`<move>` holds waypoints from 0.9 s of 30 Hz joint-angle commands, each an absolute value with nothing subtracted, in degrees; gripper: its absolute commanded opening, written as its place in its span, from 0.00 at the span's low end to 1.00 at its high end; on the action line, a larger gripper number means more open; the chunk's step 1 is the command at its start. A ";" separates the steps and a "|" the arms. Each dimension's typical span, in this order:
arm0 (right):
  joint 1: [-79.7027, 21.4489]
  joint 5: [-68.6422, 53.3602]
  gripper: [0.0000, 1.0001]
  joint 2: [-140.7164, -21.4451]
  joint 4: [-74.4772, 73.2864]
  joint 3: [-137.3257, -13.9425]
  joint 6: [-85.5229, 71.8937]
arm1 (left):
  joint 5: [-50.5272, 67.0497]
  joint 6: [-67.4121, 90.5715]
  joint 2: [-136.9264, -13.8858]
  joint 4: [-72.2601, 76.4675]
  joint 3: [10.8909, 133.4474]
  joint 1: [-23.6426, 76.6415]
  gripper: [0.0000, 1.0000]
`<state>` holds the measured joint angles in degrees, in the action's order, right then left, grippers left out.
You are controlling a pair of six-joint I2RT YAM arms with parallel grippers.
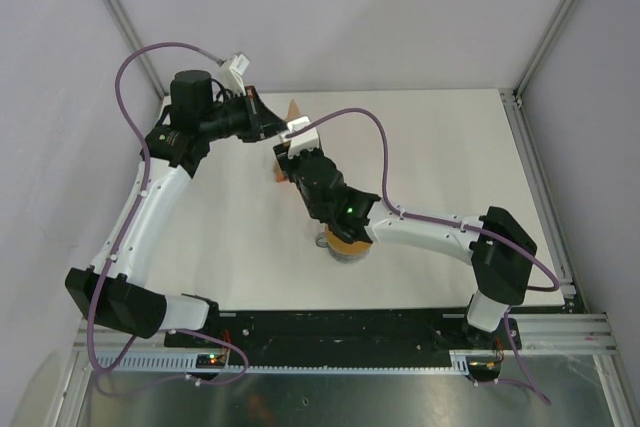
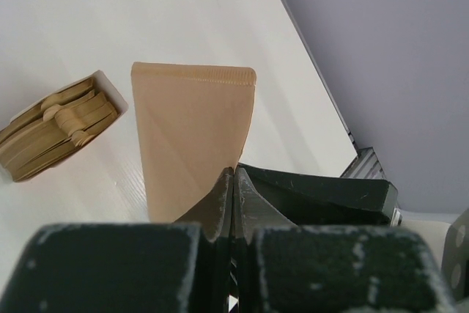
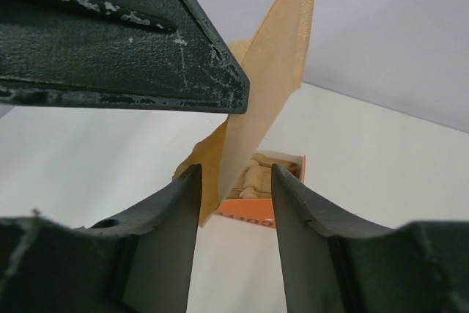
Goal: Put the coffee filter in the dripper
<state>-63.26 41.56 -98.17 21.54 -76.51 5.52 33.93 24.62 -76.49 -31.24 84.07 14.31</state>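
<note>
My left gripper [image 1: 278, 130] [image 2: 234, 174] is shut on the tan-brown coffee filter [image 2: 192, 130] and holds it up above the table at the back middle. The filter's tip shows in the top view [image 1: 293, 108]. My right gripper [image 1: 292, 152] [image 3: 234, 174] is open right beside it. The filter's lower edge [image 3: 256, 108] hangs between the right jaws, close to the left finger [image 3: 172, 203], and they have not closed on it. The dripper is in view.
An open orange box [image 3: 275, 181] [image 2: 58, 126] holding several more filters lies on the white table just below both grippers [image 1: 279, 171]. The grey dripper with an orange-tan ring top [image 1: 345, 245] stands under the right forearm.
</note>
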 commanded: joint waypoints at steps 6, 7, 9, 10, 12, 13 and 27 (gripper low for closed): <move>-61.57 41.85 0.24 -97.58 23.15 -79.01 2.94 | 36.87 26.52 -76.03 -29.40 83.51 14.65 0.00; -61.42 41.67 0.20 -97.57 23.04 -79.01 2.92 | 36.80 26.40 -76.07 -29.38 83.37 14.62 0.00; -61.10 41.33 0.12 -97.43 22.46 -79.01 2.73 | 36.89 26.07 -76.10 -29.36 83.09 14.60 0.00; -60.92 41.14 0.08 -97.32 22.04 -79.01 2.51 | 37.12 25.73 -76.20 -29.36 83.07 14.59 0.00; -60.43 40.50 0.02 -96.53 20.50 -79.01 1.40 | 37.34 24.58 -76.40 -29.36 83.24 14.59 0.08; -60.14 39.98 0.01 -96.12 19.43 -79.01 0.79 | 37.21 23.76 -76.34 -29.36 83.28 14.63 0.14; -50.99 22.87 0.00 -81.89 -6.02 -79.01 -14.40 | 36.54 12.31 -72.75 -29.39 84.19 14.59 0.75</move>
<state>-55.11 31.22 -89.23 4.05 -76.53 -6.90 34.79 16.93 -75.96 -30.63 83.24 14.31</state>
